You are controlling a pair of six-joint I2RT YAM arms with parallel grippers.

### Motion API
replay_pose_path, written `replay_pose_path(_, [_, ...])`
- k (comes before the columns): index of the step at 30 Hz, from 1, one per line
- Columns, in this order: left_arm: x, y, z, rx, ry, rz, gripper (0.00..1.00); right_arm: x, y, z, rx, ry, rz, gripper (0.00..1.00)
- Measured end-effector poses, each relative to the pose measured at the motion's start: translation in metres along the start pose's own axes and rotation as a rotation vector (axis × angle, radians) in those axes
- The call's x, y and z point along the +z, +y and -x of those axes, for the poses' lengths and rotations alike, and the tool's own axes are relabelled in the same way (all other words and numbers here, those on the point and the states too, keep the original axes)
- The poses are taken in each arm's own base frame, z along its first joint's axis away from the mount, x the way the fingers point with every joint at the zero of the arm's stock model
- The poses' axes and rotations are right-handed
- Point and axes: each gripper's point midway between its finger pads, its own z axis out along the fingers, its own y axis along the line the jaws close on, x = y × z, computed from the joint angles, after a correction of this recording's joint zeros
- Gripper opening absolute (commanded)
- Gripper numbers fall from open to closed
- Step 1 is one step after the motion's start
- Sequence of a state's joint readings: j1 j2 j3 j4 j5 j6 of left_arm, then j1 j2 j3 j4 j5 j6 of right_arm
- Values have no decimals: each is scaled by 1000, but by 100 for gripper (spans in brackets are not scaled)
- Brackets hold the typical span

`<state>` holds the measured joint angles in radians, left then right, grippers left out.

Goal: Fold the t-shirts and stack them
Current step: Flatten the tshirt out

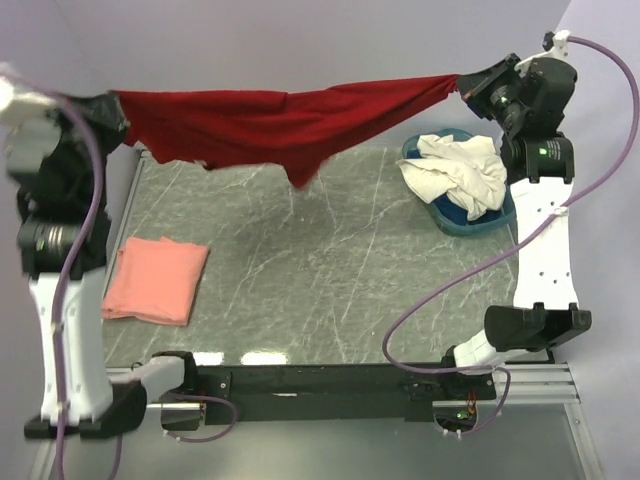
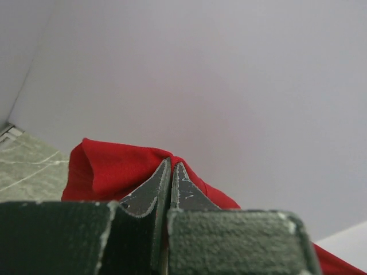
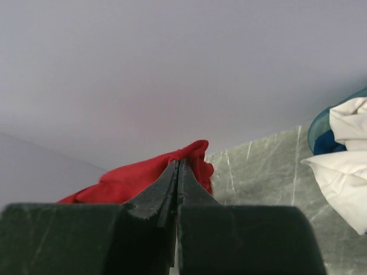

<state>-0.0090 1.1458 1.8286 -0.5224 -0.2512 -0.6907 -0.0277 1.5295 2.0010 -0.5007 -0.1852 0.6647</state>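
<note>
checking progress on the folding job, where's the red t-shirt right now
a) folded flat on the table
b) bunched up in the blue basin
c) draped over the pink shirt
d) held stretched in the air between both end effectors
d: the red t-shirt hangs stretched above the table, one end pinched in the left end effector and the other in the right end effector.

Overhead looks down; wrist cameras share red t-shirt (image 2: 114, 169).

One red tee (image 1: 270, 122), one pink tee (image 1: 155, 280), one basin (image 1: 488, 224)
</note>
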Motion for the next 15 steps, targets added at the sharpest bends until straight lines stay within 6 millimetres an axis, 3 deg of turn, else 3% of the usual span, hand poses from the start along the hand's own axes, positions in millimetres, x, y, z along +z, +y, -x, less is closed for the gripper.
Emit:
replay_pose_path(2, [-21,-2,7,-13,-21,-36,4,-5,-6,0,2,4,1,0])
replay_pose_path(4, [-40,2,2,-22,-16,-63,3,-10,-20,-4,10,19,-21,0])
replay_pose_path(7, [-49,21,-32,-34,55,-63,1,-7,-44,-15,19,59,-57,0])
replay_pose_path(9, [-38,45,-84,-39,173,-29,1,2,-59,-28,23,105,-79,0])
replay_pose_path(10, [-32,59,-111,-41,235,-3,1,10,-69,-37,24,135,-91,6])
replay_pose_path(13, [-27,119,-218,-59,494,118,2,36,-102,-68,33,221,-144,23])
replay_pose_path(15, [-39,163,-288,-86,668,215,3,53,-128,-93,42,284,-191,29])
